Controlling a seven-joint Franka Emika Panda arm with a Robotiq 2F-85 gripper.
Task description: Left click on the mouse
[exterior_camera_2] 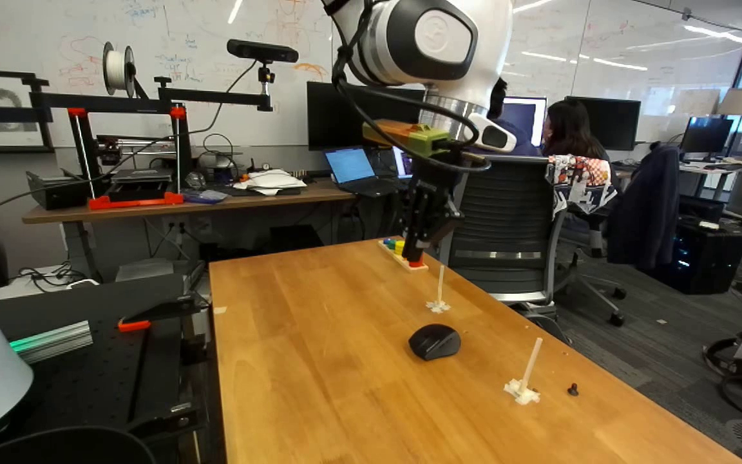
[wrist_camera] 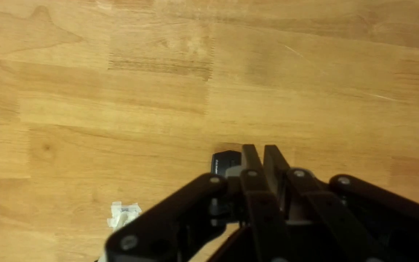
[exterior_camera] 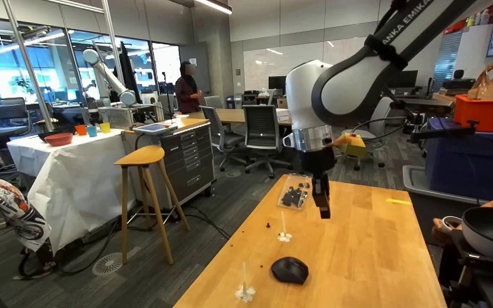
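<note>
The black rounded mouse (exterior_camera: 289, 270) lies on the wooden table (exterior_camera: 370, 244). It also shows in an exterior view (exterior_camera_2: 434, 341). In the wrist view only part of the mouse (wrist_camera: 225, 162) shows; the gripper's left finger and linkage hide the rest. My gripper (exterior_camera: 324, 212) points down, well above the table and apart from the mouse, in both exterior views (exterior_camera_2: 413, 252). In the wrist view its fingertips (wrist_camera: 259, 148) stand close together with a narrow gap and nothing between them. The mouse is below and slightly left of the fingers there.
Thin white upright sticks stand in taped bases near the mouse (exterior_camera: 284, 236) (exterior_camera: 245, 293). A clear box (exterior_camera: 280, 200) with dark pieces sits at the far edge. A wooden board with coloured blocks (exterior_camera_2: 400, 247) is at the table's end. A person's hand holds a cup (exterior_camera: 451, 222).
</note>
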